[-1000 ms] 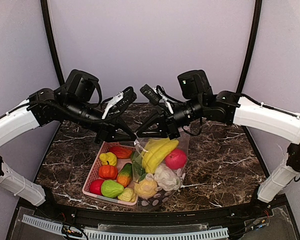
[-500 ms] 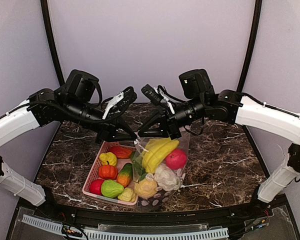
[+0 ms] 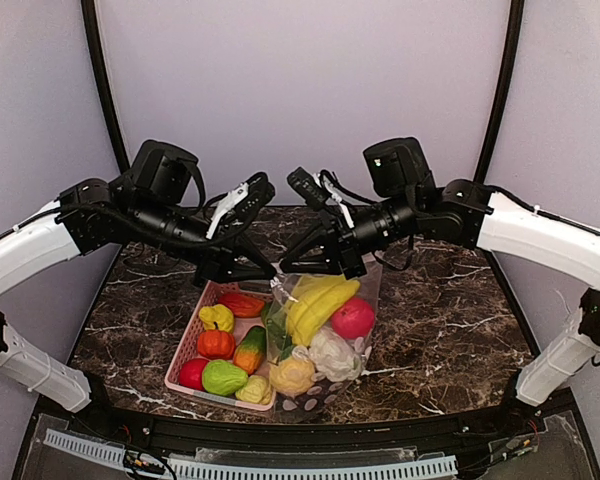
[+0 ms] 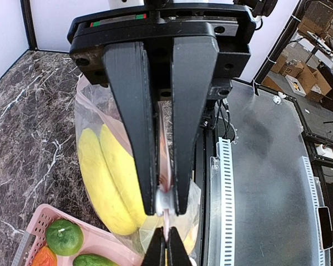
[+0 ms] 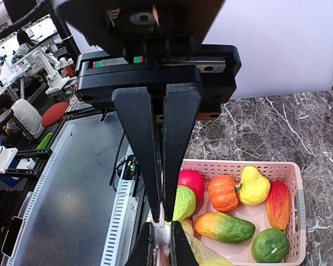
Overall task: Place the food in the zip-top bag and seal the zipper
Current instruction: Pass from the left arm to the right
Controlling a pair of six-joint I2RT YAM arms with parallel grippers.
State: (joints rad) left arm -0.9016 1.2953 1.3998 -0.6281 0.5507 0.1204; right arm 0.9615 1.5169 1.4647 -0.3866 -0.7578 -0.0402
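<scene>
The zipper (image 4: 166, 220) is clamped by left tool (image 4: 165, 208) and right tool (image 5: 164, 215).

Glossy, veined dark marble-look tabletop (image 3: 450, 330); shiny clear dotted plastic zip-top bag (image 3: 368, 278); smooth, glossy yellow plastic banana (image 3: 315, 305); pink slatted plastic basket (image 3: 185, 352); left gripper (image 4: 165, 210) with matt black fingers (image 4: 127, 111).

right tool (image 5: 164, 216), nudged slightly rightward

Dark veined marble tabletop (image 3: 450, 330) stands before pale lilac walls (image 3: 300, 90) and black poles (image 3: 98, 80)
</scene>
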